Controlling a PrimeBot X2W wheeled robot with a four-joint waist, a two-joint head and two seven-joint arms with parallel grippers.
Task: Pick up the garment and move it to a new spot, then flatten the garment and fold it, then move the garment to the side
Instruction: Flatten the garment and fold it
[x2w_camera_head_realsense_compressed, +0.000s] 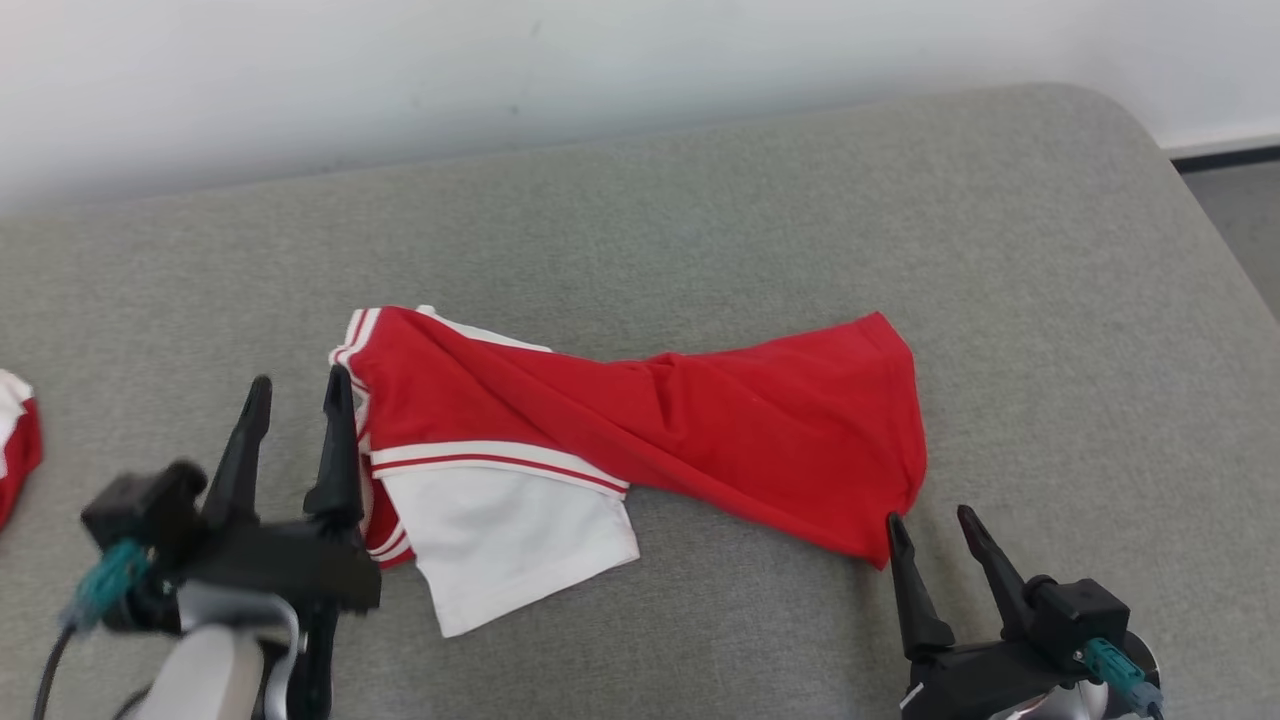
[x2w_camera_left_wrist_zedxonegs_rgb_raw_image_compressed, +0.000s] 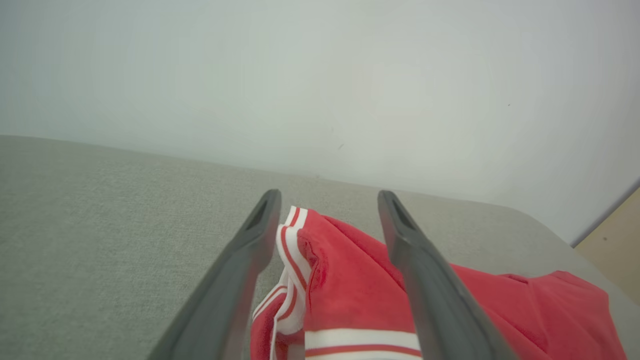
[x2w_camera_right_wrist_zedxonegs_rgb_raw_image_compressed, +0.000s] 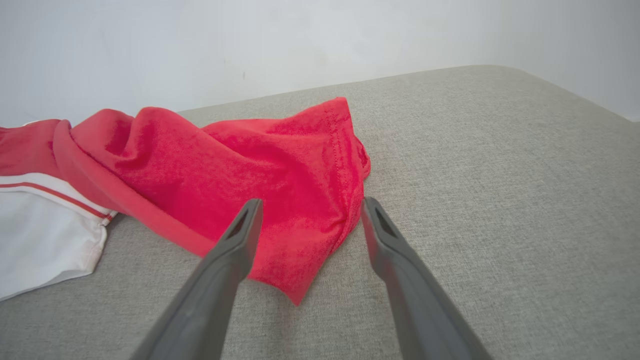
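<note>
I have my right arm low and my left arm raised at the near edge of the grey woven cushion surface (x2w_camera_head_realsense_compressed: 700, 200). The red knit garment with white panels and red-and-white striped trim (x2w_camera_head_realsense_compressed: 700, 430) lies between them in a twisted band.

My left gripper (x2w_camera_head_realsense_compressed: 299, 380) stands with its jaws spread and nothing clamped. In the left wrist view the striped end of the garment sits in the gap between the two fingers, close against one of them but loose. My right gripper (x2w_camera_head_realsense_compressed: 930, 516) is spread just as wide and also holds nothing. The plain red hem corner lies just ahead of its fingertips and slightly to the inner side, resting on the cushion.

Judging by how the cloth lies, I take the relocating as done and the flattening as the step in hand. The garment is down on the surface but rolled along its middle, with a white panel flapped out toward me just inboard of the left gripper.

Next I think each gripper needs a low pinch on its own end, taking one layer of cloth only. Then I would draw the two outward, away from each other, to take the twist out. The risk I see is catching both layers at the striped end, which would keep the roll in.

Another red and white piece of cloth (x2w_camera_head_realsense_compressed: 15, 440) lies well out beyond the outer side of the left gripper, and I would leave it alone.
</note>
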